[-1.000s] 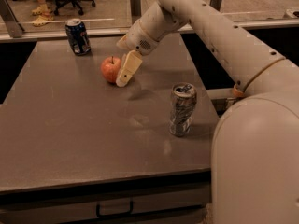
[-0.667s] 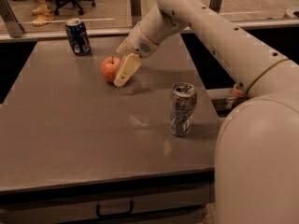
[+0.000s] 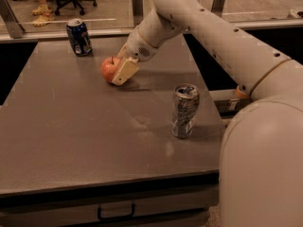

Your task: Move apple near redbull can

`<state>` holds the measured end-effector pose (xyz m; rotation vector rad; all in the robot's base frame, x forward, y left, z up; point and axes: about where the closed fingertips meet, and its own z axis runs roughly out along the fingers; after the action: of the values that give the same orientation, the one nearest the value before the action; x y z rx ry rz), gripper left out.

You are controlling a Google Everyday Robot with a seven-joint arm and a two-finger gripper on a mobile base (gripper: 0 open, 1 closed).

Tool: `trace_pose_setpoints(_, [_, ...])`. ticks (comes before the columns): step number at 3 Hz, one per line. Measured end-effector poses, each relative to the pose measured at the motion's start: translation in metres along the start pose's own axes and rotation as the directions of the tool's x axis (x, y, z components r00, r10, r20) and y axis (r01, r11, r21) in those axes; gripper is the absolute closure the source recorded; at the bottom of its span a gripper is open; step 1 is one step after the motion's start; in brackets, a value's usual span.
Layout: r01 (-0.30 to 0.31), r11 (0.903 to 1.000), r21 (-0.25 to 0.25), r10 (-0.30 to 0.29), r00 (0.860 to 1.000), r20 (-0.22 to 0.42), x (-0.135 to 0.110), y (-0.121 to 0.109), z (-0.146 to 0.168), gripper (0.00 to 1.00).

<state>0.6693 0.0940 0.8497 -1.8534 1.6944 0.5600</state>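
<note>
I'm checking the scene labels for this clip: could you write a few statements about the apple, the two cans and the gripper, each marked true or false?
1. The gripper is at the round red-orange apple, on the far half of the grey table. True.
2. The slim, dented silver-grey can lies on its side. False: it stands upright.
3. The short dark blue can stands near the table's far left corner. True.
4. The apple touches the silver-grey can. False: bare tabletop separates them.

The pincer (image 3: 121,73) sits against the apple (image 3: 108,68), behind and left of the redbull can (image 3: 184,110).
</note>
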Motion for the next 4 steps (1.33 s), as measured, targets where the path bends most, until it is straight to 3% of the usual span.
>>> trace_pose_setpoints(1, [0.039, 0.9992, 0.000, -0.039, 0.999, 0.001, -0.004, 0.000, -0.016, 0.88])
trace_pose_setpoints(2, [0.065, 0.9978, -0.011, -0.065, 0.998, 0.013, 0.004, -0.006, -0.045, 1.00])
trace_pose_setpoints(4, [0.026, 0.9989, -0.040, -0.027, 0.999, -0.034, 0.070, -0.024, -0.102, 1.00])
